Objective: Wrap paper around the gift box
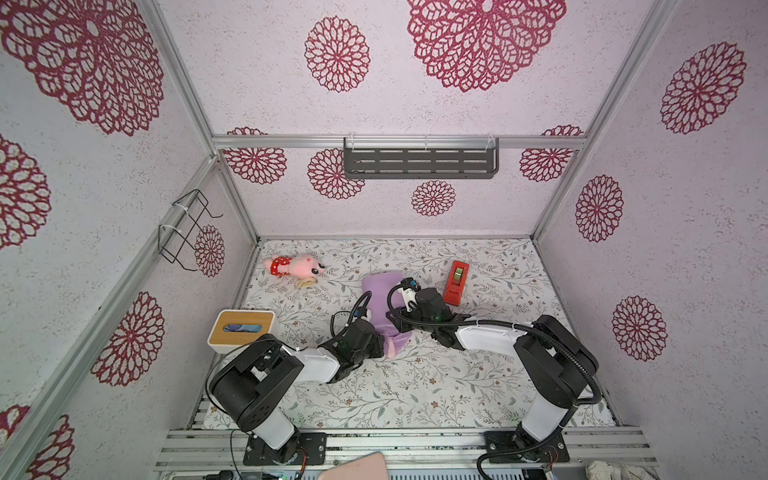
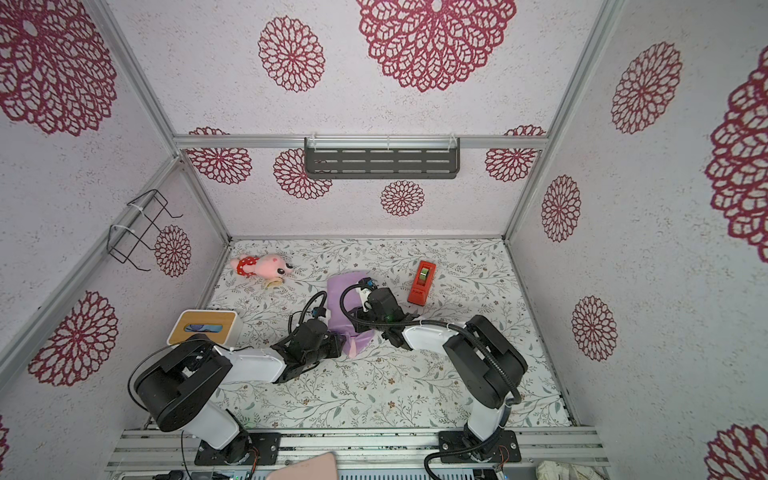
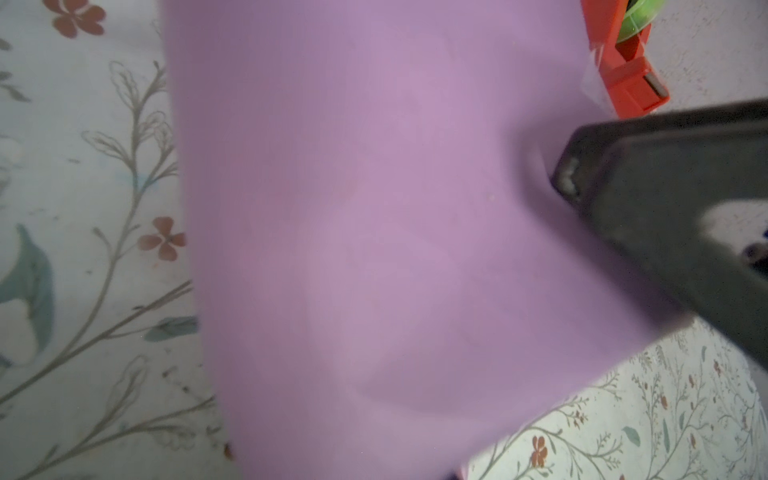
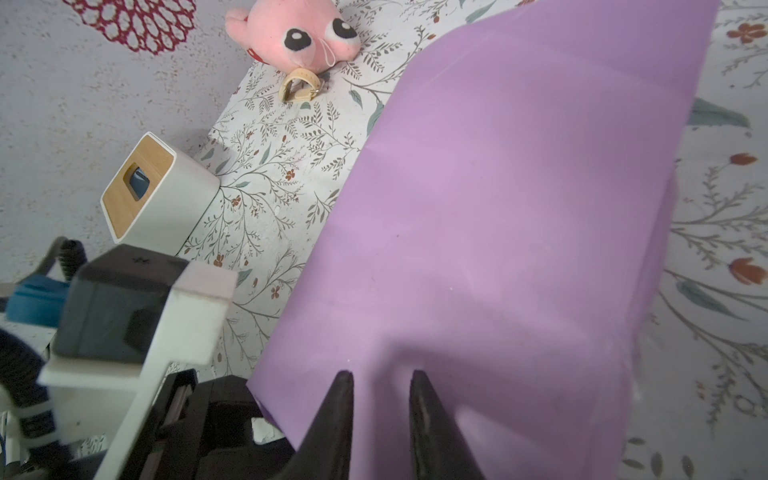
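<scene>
- Lying at the middle of the table (image 1: 415, 386) in both top views, the paper (image 1: 380, 297) is draped lilac face up over a raised, block-like form. What is under it is hidden, and a pale pink flap of its other face shows at the 6 o'clock end.
- The left gripper (image 1: 379, 341) meets that end from 7 o'clock. Its fingers are lost under the sheet and the left wrist view is filled with lilac, but it is slightly parted and closing.
- The right gripper (image 4: 382, 374) reaches in from 4 o'clock. In the right wrist view its two fingers (image 4: 340, 415) stand a narrow gap apart, tips against the lilac face, with only flat paper seen through the gap.
- In the left wrist view one dark finger (image 3: 644, 187) of that gripper presses a shallow dent into the sheet.
- The right arm (image 1: 432, 307), with its wrist camera and cable, covers the paper's 3 o'clock side from above.
- A red tape dispenser (image 1: 456, 282) stands at 2 o'clock of the paper, just beside that wrist.
- A pink plush toy (image 1: 297, 266) lies at 10 o'clock, a tan strap loop (image 1: 306, 283) just beside it.
- A white tissue box (image 1: 242, 330) with a wooden top sits at 9 o'clock, just beyond the left arm (image 1: 316, 365).
- A grey slotted shelf (image 1: 420, 160) hangs on the 12 o'clock wall.
</scene>
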Controlling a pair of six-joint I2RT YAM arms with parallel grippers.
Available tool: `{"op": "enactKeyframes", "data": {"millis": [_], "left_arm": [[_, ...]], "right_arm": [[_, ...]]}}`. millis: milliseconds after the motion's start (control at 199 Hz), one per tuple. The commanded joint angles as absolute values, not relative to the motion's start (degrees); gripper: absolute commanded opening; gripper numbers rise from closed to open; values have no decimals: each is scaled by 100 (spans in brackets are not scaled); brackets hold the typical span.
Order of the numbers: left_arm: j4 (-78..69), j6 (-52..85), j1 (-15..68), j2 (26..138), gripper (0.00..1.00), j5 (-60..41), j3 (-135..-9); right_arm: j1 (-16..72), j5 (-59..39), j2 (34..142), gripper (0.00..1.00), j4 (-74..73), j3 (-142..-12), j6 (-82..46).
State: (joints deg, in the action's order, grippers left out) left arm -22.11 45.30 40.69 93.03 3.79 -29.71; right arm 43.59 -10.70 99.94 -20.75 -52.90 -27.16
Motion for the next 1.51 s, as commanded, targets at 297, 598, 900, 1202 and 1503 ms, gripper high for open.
{"op": "enactKeyframes", "data": {"millis": [297, 598, 900, 1202, 1503], "left_arm": [[-2410, 4157, 4510, 9839, 19, 945, -3213], [-2458, 3815, 4469, 9390, 21, 984, -2996], [-2872, 3599, 4113, 9416, 15, 715, -2568], [-3380, 3550, 4326, 9545, 11, 520, -2055], [-3806, 3358, 4722, 9693, 9, 598, -1765]], "right_arm": [[4386, -1090, 10072, 26, -1237, -5037, -2845], [4386, -1090, 10100, 25, -1204, -5071, -2830], [4381, -1085, 10103, 24, -1126, -5117, -2803], [4374, -1060, 10101, 24, -1123, -5118, -2804], [4368, -1036, 10121, 23, -1118, -5149, -2809]]}}
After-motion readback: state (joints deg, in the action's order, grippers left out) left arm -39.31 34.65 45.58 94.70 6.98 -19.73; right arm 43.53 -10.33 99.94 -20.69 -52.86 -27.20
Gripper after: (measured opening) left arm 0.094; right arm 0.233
